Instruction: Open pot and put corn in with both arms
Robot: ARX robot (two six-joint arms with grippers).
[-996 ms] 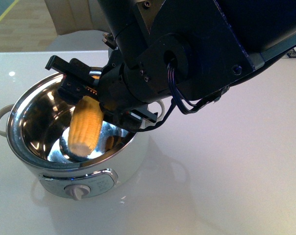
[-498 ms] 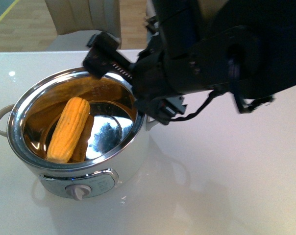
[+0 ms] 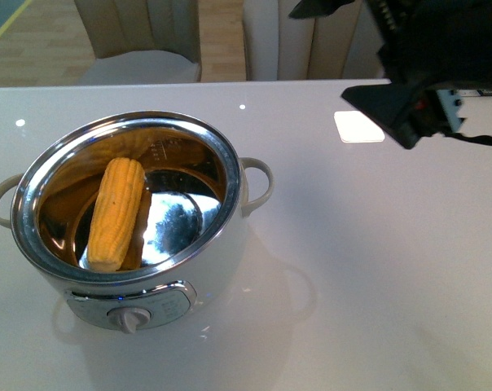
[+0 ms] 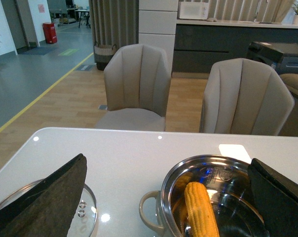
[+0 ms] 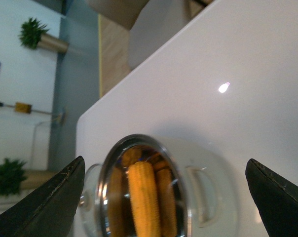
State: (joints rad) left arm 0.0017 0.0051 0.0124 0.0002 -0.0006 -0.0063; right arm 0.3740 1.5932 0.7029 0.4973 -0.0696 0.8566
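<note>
Pot (image 3: 132, 236) open on white surface (image 3: 376, 269), lid off. Corn (image 3: 116, 213) lies inside steel bowl, leaning against inner wall, pale cut end toward front knob (image 3: 129, 318). Right pincer (image 5: 164, 197) spread wide, empty, above surface well apart from pot. Left pincer (image 4: 164, 197) spread wide, empty, held back from pot and glass lid (image 4: 85, 217) lying beside it. Two chairs (image 4: 136, 84) behind surface.

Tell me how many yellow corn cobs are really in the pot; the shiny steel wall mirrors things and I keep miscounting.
1. The single yellow corn cob lies inside the white electric pot with the steel bowl, leaning against the wall. The yellow shapes beside it are reflections. None looks hidden.
</note>
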